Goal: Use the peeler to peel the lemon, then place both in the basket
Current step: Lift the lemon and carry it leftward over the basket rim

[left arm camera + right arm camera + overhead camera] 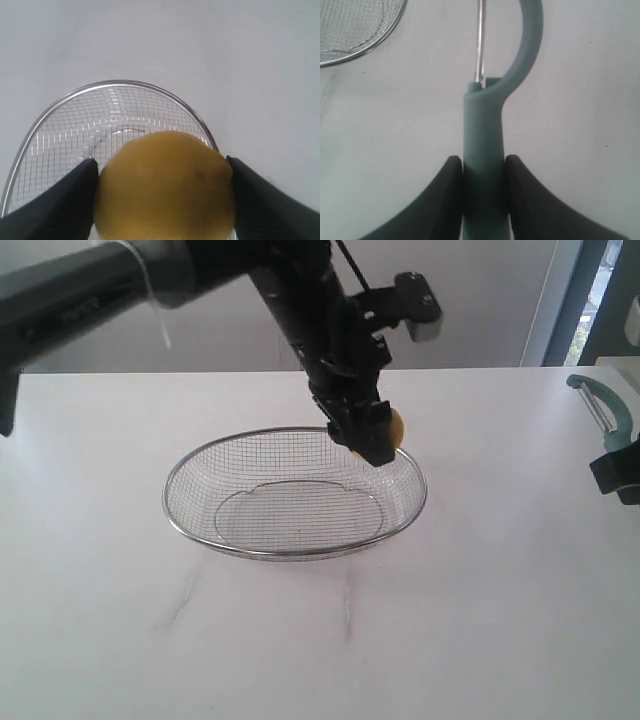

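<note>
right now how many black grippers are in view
2. The left black gripper hangs over the silver mesh basket, shut on the round yellow lemon; the right gripper, at the exterior view's right edge, grips the pale teal peeler.

The basket was blocked only over its far right rim, where the left end effector was held with the lemon. Open surface was seen around the basket. The right end effector, with the peeler, was seen well to its right.

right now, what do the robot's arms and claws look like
The left arm is a grey tube turning black at the wrist, with a black cable and a boxy camera. Left claw and right claw have matte black, wedge-shaped fingers.
</note>
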